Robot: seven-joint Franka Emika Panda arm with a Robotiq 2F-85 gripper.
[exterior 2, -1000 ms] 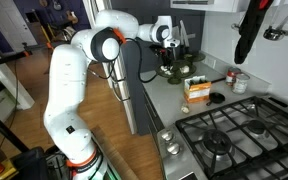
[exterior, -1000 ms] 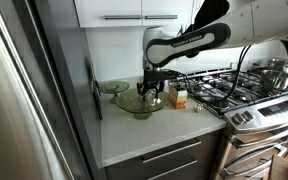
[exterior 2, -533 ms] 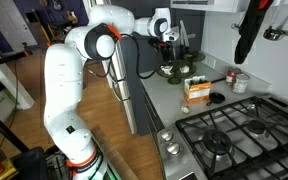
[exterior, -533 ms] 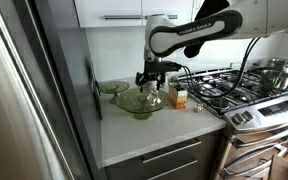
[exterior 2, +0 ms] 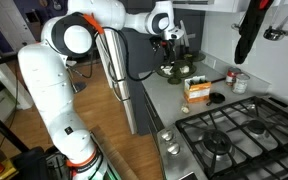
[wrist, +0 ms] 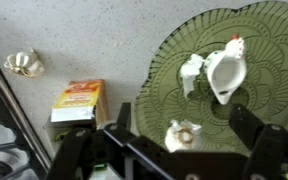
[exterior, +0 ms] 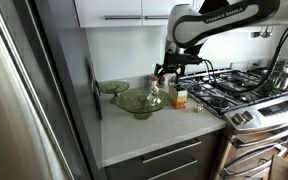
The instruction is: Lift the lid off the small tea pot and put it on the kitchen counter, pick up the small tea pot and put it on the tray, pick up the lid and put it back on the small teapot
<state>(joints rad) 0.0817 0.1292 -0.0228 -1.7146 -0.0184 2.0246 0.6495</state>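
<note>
The small tea pot (wrist: 181, 135) stands lidless on the large green tray (wrist: 274, 60), next to a white rooster-shaped piece (wrist: 222, 70). In an exterior view the pot (exterior: 152, 97) shows as a whitish spot on the tray (exterior: 134, 101). The lid (wrist: 24, 63) lies on the kitchen counter (wrist: 94, 40) beyond the carton, and also shows in an exterior view (exterior: 196, 108). My gripper (wrist: 184, 112) is open and empty, raised above the tray's edge (exterior: 167, 70). It is apart from the pot.
An orange-and-white carton (exterior: 180, 97) stands between the tray and the gas stove (exterior: 234, 90). A smaller green dish (exterior: 112, 87) sits behind the tray by the wall. The fridge side (exterior: 44, 90) bounds the counter. A can (exterior 2: 241, 82) stands near the stove.
The gripper has risen from low over the tray and moved toward the carton and stove. The pot stays on the tray.
</note>
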